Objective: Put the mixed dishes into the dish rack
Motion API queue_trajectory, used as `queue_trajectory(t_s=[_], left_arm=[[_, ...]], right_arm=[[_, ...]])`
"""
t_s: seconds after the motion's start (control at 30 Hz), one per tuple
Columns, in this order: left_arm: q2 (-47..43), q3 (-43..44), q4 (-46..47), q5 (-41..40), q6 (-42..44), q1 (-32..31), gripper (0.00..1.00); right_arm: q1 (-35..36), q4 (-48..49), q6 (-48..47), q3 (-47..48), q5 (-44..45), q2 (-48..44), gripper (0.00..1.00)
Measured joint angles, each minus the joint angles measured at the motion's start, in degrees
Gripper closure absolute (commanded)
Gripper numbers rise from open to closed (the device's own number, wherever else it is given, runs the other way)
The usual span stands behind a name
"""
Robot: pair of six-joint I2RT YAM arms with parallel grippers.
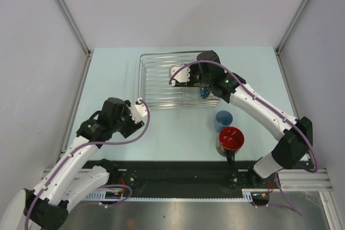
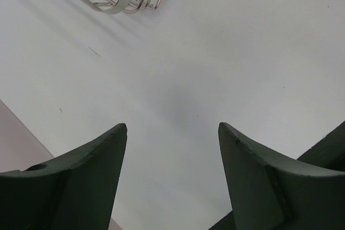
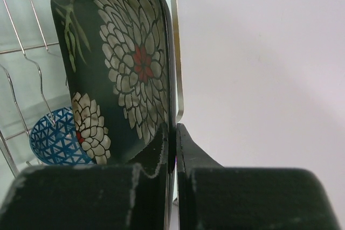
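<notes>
Pale-blue table (image 1: 113, 74) | step: right gripper (image 3: 173, 137) pinching plate (image 3: 118, 63) upright over rack (image 1: 156, 87) | left gripper (image 2: 172, 126) spread, empty | next: lower between bars, release

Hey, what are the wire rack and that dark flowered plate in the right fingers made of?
The dish rack: looks like metal wire, thin silvery bars with a bright sheen. The plate: probably glazed ceramic, possibly melamine; smooth dark surface, soft gloss, painted or printed flowers.

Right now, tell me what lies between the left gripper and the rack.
Only bare table lies between the left gripper and the rack corner. The left wrist view shows it best.
</notes>
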Motion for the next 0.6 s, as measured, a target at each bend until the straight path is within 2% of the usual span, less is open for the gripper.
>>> queue_trajectory(t_s=[0.6], left_arm=[[-0.4, -2.0, 0.7, -0.1, -0.4, 0.2, 0.25]], right_arm=[[3.2, 2.2, -5.2, 0.0, -0.3, 0.4, 1.0]])
